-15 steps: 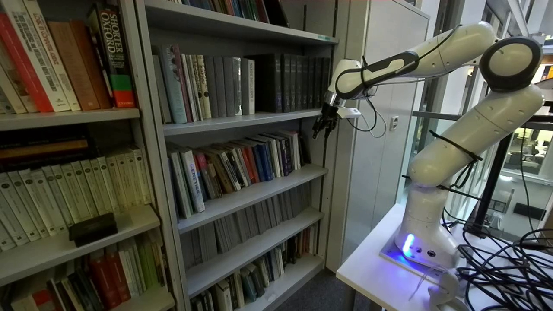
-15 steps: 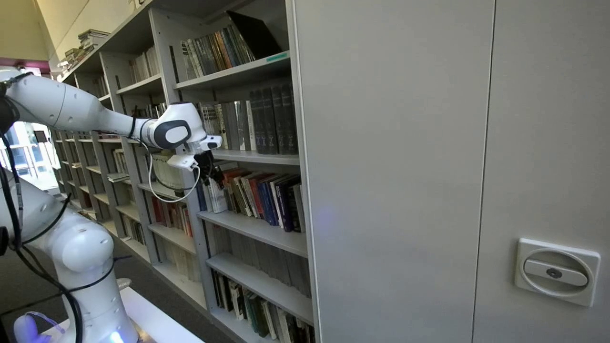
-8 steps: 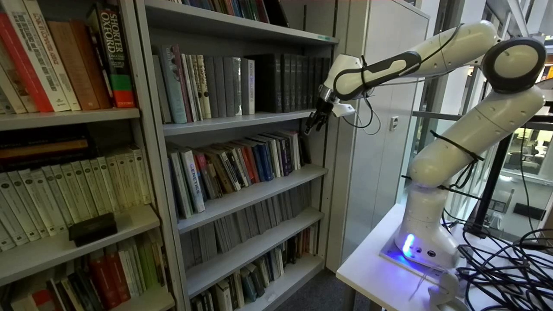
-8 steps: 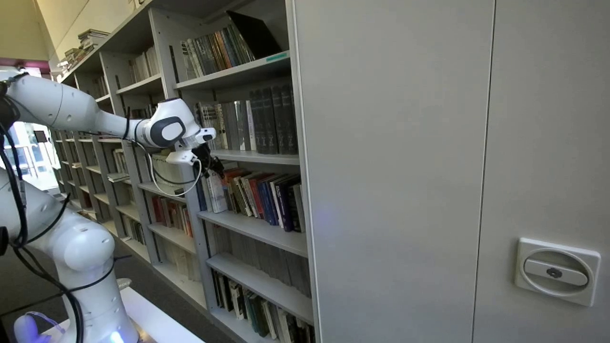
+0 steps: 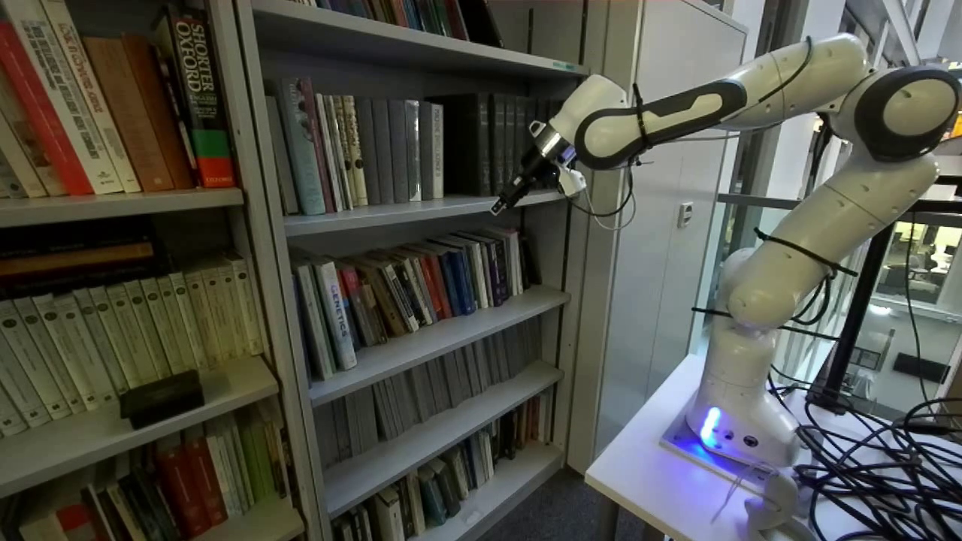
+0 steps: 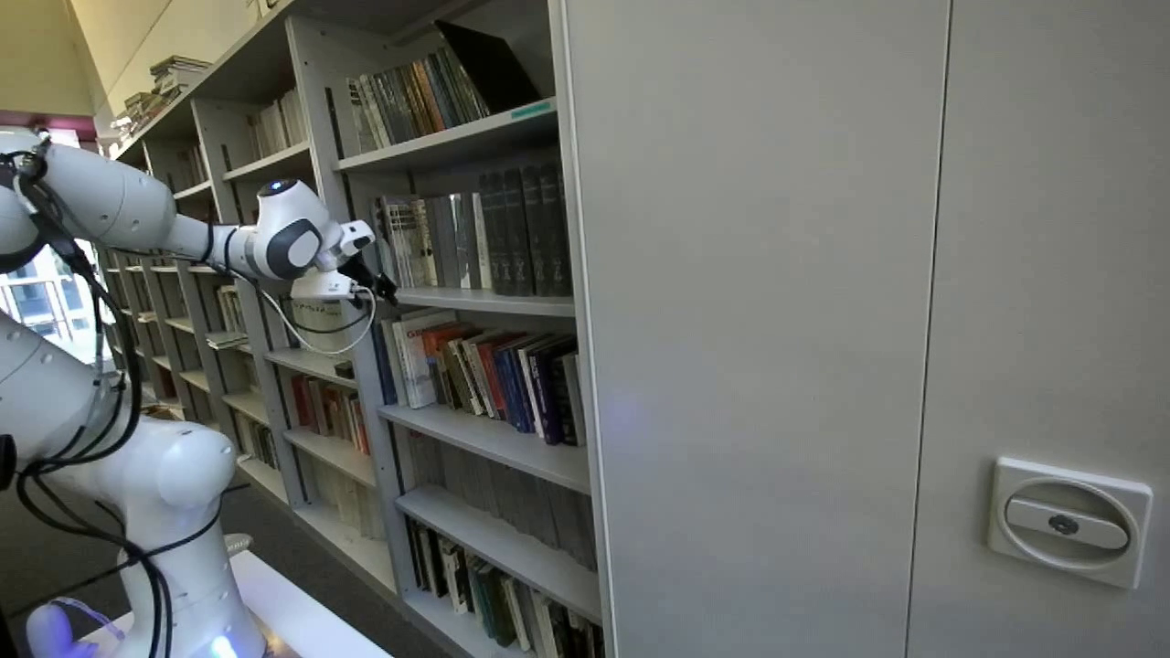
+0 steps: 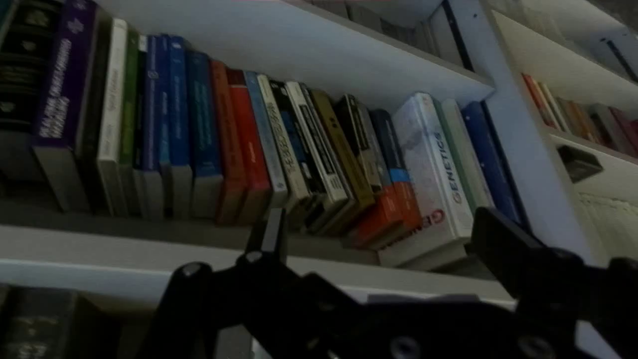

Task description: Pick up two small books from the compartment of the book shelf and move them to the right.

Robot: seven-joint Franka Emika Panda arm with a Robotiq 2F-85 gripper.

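Two black fingers (image 7: 502, 248), wide apart, near the book shelf (image 5: 451, 336)

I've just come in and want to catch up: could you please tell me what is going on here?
A robot arm holds its open gripper in front of a shelf with rows of books. Its job is to move two small ones to the right, but nothing is gripped yet; which two isn't clear.

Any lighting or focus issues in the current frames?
Wrist view: dim and soft, the gripper nearly black, though the GENETICS spine reads; both exterior views: brighter, with a blue glow on the robot base; in an exterior view, a washed-out window.
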